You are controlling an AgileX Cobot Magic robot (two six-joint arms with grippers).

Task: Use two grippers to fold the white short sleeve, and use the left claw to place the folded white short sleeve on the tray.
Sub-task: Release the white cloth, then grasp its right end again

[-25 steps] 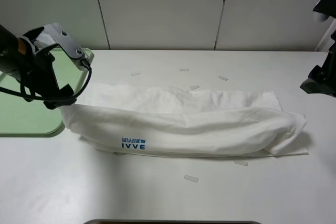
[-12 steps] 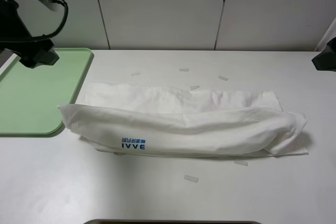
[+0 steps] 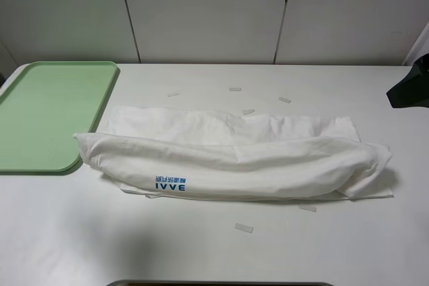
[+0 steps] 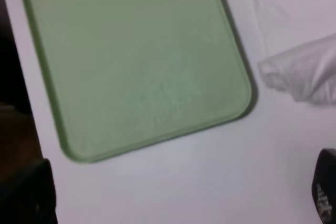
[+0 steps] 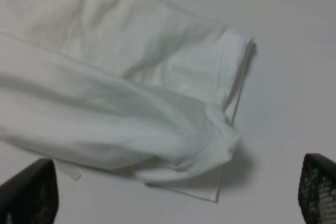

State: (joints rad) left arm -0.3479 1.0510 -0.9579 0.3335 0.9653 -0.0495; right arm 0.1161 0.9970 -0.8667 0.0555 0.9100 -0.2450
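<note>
**Shirt folded lengthwise, both arms withdrawn**

Your left end effector (image 4: 178,195), over the tray (image 3: 47,115) half a second ago, has left the high view; fingers spread, empty. Right end effector (image 5: 173,190): spread, empty, at the surface's (image 3: 201,246) right edge. Shirt (image 3: 234,159): unmoved, one long rumpled white band mid-surface, blue print (image 3: 170,183) at front, left end just beside the tray.

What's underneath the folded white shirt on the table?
Only the white table shows around the white short sleeve; a pale tape strip lies right at its front edge. Anything else beneath is covered by the cloth.
</note>
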